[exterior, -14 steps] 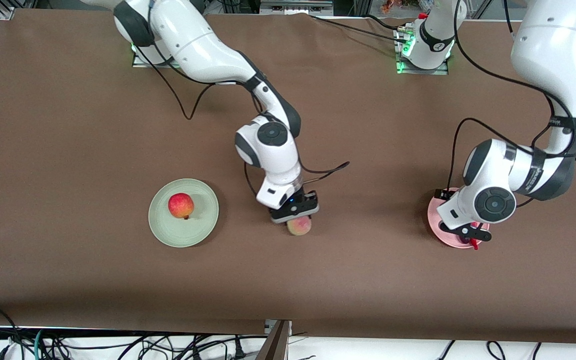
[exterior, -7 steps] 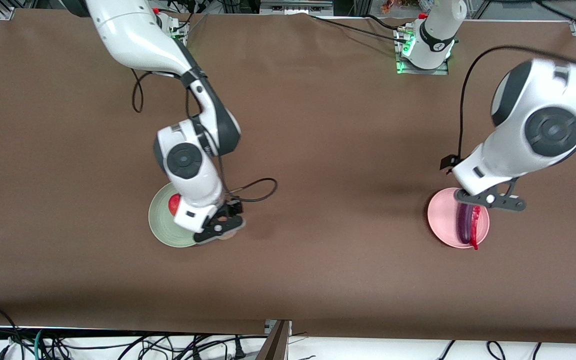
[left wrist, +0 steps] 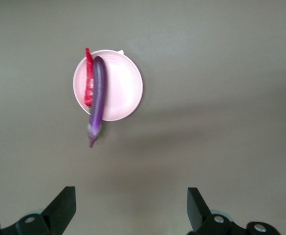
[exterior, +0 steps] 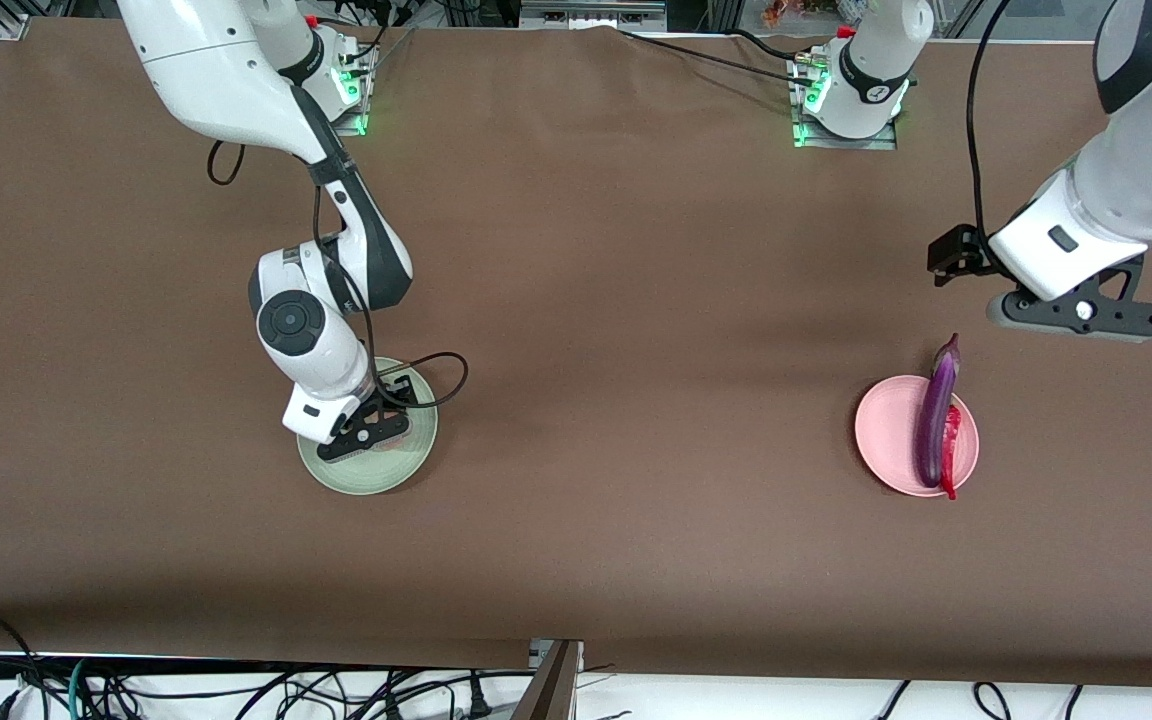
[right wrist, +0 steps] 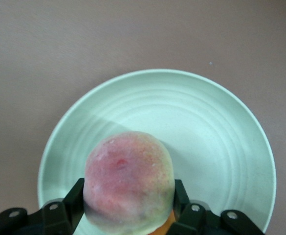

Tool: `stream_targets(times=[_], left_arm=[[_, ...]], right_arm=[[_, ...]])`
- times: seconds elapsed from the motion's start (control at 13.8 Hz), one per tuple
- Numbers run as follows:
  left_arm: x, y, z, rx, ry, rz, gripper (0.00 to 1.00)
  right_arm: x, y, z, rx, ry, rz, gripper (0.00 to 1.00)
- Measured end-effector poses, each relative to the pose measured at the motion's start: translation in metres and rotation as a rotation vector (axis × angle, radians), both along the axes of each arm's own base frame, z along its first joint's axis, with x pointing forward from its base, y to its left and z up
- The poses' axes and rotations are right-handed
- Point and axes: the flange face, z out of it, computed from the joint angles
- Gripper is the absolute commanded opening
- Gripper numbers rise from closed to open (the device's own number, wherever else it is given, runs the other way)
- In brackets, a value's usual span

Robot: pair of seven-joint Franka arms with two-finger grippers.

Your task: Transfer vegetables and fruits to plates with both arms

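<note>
My right gripper is shut on the yellowish-pink peach and holds it low over the mint green plate. That plate fills the right wrist view. The round red fruit is hidden under the right gripper in the front view. My left gripper is open and empty, up in the air over bare table beside the pink plate. The purple eggplant and the red chili lie side by side on the pink plate, and the eggplant's stem end sticks out over the rim. The left wrist view shows the plate, eggplant and chili.
The brown table stretches between the two plates. Both arm bases stand at the edge farthest from the front camera. Cables hang below the nearest edge.
My right gripper carried the peach from the table's middle to over the green plate. My left gripper rose away from the pink plate, leaving the eggplant and chili in full view.
</note>
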Motion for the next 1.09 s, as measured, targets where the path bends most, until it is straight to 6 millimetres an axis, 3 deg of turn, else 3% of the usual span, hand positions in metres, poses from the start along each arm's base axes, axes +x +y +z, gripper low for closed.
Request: stream_targets(times=[0.22, 0.44, 0.58, 0.8, 1.09], left_arm=[[-0.025, 0.04, -0.005, -0.048, -0.068, 0.014, 1.0], [-0.046, 0.062, 0.002, -0.046, -0.09, 0.036, 1.0], [-0.048, 0.062, 0.002, -0.045, -0.085, 0.038, 1.0], [-0.05, 0.061, 0.0, -0.043, -0.066, 0.045, 1.0], [-0.051, 0.055, -0.001, -0.039, -0.055, 0.064, 1.0]], right_arm=[[0.0, -0.003, -0.001, 0.033, 0.003, -0.036, 0.99], [0.002, -0.001, 0.027, 0.052, 0.028, -0.059, 0.99], [0.005, 0.003, 0.068, 0.057, 0.064, -0.068, 1.0], [-0.001, -0.004, 0.147, 0.068, 0.079, -0.086, 1.0], [-0.025, -0.062, 0.256, 0.075, 0.1, -0.157, 1.0]])
